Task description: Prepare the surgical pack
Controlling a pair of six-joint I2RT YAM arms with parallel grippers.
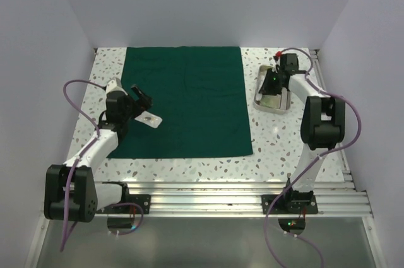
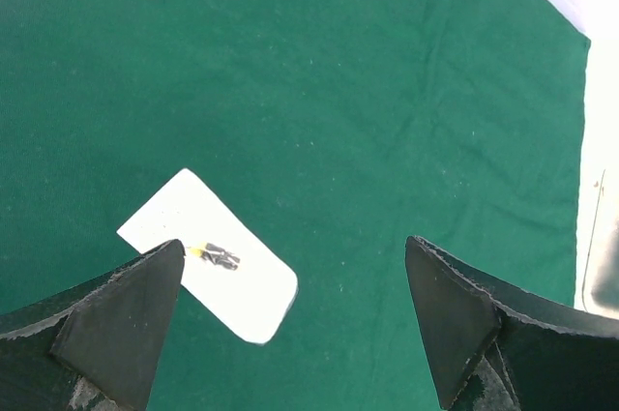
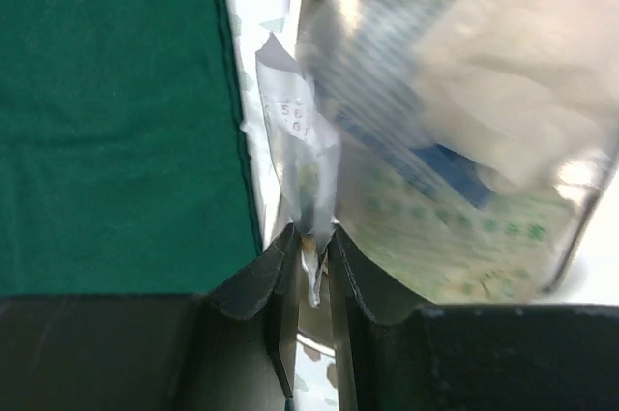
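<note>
The dark green cloth (image 1: 183,101) lies flat across the middle of the table. Over its left part hovers my left gripper (image 1: 141,98), open with nothing between its fingers. A small white packet (image 2: 208,256) with a dark mark lies on the cloth (image 2: 368,102) just ahead of the left finger. At the right, my right gripper (image 1: 274,85) is over the shiny steel tray (image 1: 262,101). In the right wrist view the right gripper (image 3: 311,235) has a small, narrow clear packet between its fingertips; the pouches beside it look blurred. No steel instruments can be made out.
The speckled tabletop (image 1: 284,142) shows right of and in front of the cloth. White walls close in the left, back and right sides. An aluminium rail (image 1: 208,192) carries both arm bases at the near edge. A small red fitting (image 1: 278,53) sits on the right gripper's cable.
</note>
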